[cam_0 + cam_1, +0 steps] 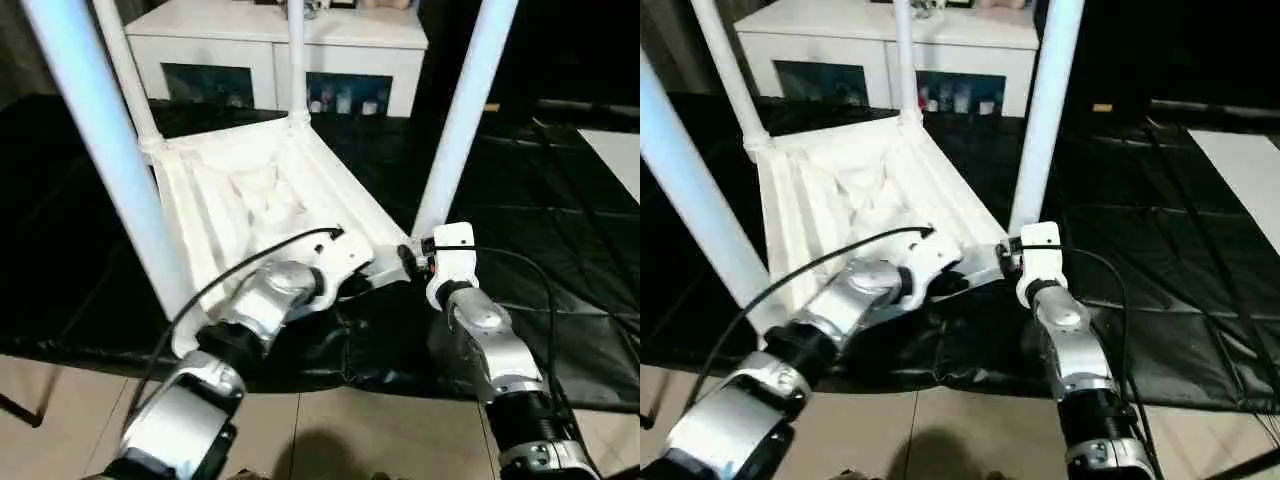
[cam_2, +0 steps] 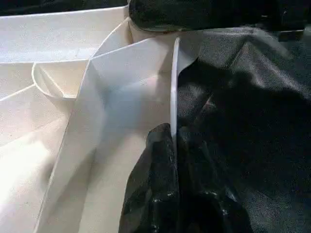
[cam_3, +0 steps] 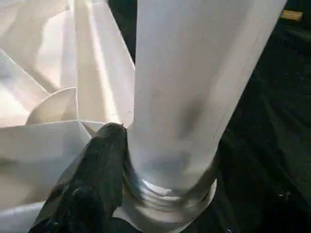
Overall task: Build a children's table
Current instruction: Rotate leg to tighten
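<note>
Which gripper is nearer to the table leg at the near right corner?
Right. The right gripper is at the base of that leg, one finger against it. The left gripper pinches the tabletop's thin rim further along the near edge.

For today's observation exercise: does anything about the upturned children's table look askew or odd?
Yes. The children's table lies upside down and tilted, its near edge hanging over the black work table. The left hand pinches that thin edge; the right hand touches the near leg's base.

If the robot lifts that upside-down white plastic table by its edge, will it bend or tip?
The white plastic table probably stays stiff: ribs brace its underside. It's likely light, being thin-walled. Its four tall tube legs could make it tip.
</note>
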Available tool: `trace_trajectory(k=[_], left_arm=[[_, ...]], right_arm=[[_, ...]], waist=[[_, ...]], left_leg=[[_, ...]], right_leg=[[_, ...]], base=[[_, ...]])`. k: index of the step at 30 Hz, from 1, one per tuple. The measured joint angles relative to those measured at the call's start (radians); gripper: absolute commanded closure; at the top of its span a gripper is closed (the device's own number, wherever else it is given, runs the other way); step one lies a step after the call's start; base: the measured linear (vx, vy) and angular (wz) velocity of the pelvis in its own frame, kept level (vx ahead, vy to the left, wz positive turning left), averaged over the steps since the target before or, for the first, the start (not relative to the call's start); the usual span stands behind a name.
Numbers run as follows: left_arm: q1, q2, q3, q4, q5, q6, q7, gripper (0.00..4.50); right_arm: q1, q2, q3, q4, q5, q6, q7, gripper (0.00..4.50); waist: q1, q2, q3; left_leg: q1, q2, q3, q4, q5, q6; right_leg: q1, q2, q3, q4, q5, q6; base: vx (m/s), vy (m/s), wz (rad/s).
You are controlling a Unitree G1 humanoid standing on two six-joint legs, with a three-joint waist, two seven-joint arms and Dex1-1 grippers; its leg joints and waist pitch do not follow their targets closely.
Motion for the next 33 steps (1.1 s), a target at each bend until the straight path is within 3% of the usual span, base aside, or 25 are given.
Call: trace_trajectory(k=[3,5,8,10,12,15,18,23,33], left_arm=[[0.0,0.01,-0.003,0.006,0.01,-0.027,-0.006,4.5],[0.001,0.04,-0.002,0.006,0.014,-0.05,-0.007,4.5],[0.012,0.111,0.01,-0.016,0.013,-0.081,-0.036,4.5],[0.037,0.146,0.009,-0.05,0.011,-0.101,-0.078,4.5],[0.051,0.171,0.005,-0.074,0.007,-0.116,-0.125,4.5],[0.113,0.261,-0.009,-0.17,-0.023,-0.162,-0.279,4.5],[0.143,0.317,-0.011,-0.213,-0.058,-0.188,-0.393,4.5],[0.163,0.347,-0.02,-0.26,-0.094,-0.18,-0.495,4.5],[0.166,0.345,-0.034,-0.297,-0.099,-0.17,-0.535,4.5]], right_arm=[[0.008,-0.005,0.0,-0.002,0.001,-0.016,0.019,1.22],[0.027,-0.012,0.024,-0.035,0.001,-0.043,0.074,1.13],[0.033,-0.06,0.076,-0.054,0.013,-0.103,0.194,0.8],[0.033,-0.119,0.072,-0.054,0.027,-0.125,0.262,0.76],[0.033,-0.164,0.063,-0.056,0.051,-0.138,0.335,0.44],[0.05,-0.302,0.066,-0.071,0.095,-0.158,0.55,0.26],[0.066,-0.373,0.052,-0.078,0.134,-0.162,0.7,0.12],[0.08,-0.416,0.072,-0.115,0.213,-0.135,0.872,0.12],[0.073,-0.387,0.163,-0.113,0.201,-0.149,0.958,0.12]], waist=[[-0.003,0.0,0.0],[-0.008,-0.003,0.002],[-0.023,-0.008,0.006],[-0.021,-0.008,0.006],[-0.017,-0.009,0.006],[-0.005,-0.009,0.006],[0.005,-0.01,0.005],[0.024,-0.011,0.005],[0.056,-0.01,0.004]], left_leg=[[0.0,-0.002,0.001,0.0,0.0,0.0],[0.0,-0.002,0.001,-0.001,0.0,0.0],[-0.011,-0.002,-0.014,0.001,0.0,0.0],[-0.012,-0.001,-0.018,0.002,0.0,0.0],[-0.012,0.0,-0.017,0.002,0.0,0.0],[-0.011,0.002,-0.018,0.002,0.0,0.0],[-0.009,0.003,-0.016,0.004,0.0,0.0],[-0.007,0.004,-0.015,0.01,0.0,0.0],[-0.009,0.018,0.003,0.01,0.0,-0.001]], right_leg=[[0.0,-0.002,0.001,-0.001,0.0,0.0],[-0.001,-0.002,0.001,-0.001,0.0,0.0],[-0.014,-0.001,-0.013,-0.002,0.0,0.0],[-0.015,-0.001,-0.018,-0.001,0.002,-0.003],[-0.015,-0.001,-0.018,0.002,0.005,-0.008],[-0.014,-0.001,-0.021,0.005,0.008,-0.012],[-0.015,-0.001,-0.019,0.017,0.013,-0.02],[-0.016,-0.001,-0.014,0.038,0.019,-0.029],[-0.018,0.0,-0.016,0.04,0.012,-0.017]], base=[[0.0,0.0,0.0],[0.0,0.0,0.0],[-0.012,-0.003,-0.21],[0.0,0.0,0.0],[0.0,0.0,0.0],[0.0,0.0,0.0],[0.021,-0.013,0.04],[0.032,-0.015,0.05],[0.016,-0.007,0.02]])
